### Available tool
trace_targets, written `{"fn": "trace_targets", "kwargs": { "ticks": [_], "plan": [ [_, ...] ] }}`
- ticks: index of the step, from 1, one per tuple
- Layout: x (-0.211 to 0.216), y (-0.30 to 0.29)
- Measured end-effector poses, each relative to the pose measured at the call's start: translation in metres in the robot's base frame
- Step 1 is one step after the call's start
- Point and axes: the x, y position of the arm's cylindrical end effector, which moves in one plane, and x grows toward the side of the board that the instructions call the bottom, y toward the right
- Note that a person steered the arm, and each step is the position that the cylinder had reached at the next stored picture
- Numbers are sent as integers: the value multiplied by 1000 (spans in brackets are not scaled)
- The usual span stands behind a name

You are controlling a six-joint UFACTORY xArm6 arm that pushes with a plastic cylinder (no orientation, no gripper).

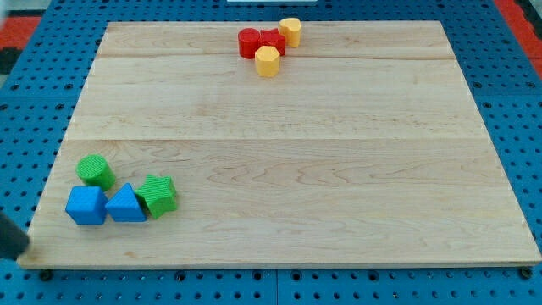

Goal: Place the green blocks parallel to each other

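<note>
- Jaws first, operator: you have a plain rod and no pinch, so spread or pressed together cannot be told; it holds nothing.
- You cannot see my tip clearly. A dark blurred shape (12,237) sits at the view's bottom left, just off the pale wooden board (296,144), and I cannot tell whether it is the rod.
- Up and to the right of that dark shape, near it, you have the green round block (96,170).
- Further right of the shape stands the green angular block (157,195), tilted, apart from the round one.
- Nearest the shape is the blue cube (86,205), just under the green round block.
- Beside the cube you see the blue triangular block (126,204), touching the green angular block.
- Well away from the shape, at the view's top, two red blocks (258,41) huddle together.
- Touching them are a yellow round block (290,31) and a yellow hexagonal block (268,61).
- All around the board you see blue perforated table (508,93).
</note>
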Motion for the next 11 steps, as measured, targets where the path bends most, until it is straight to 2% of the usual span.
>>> {"fn": "trace_targets", "kwargs": {
  "ticks": [2, 3, 4, 5, 6, 8, 9, 10, 11],
  "plan": [
    [-57, 20],
    [-57, 97],
    [-58, 132],
    [-50, 79],
    [-12, 124],
    [-27, 245],
    [-30, 217],
    [-27, 220],
    [-35, 164]
  ]
}}
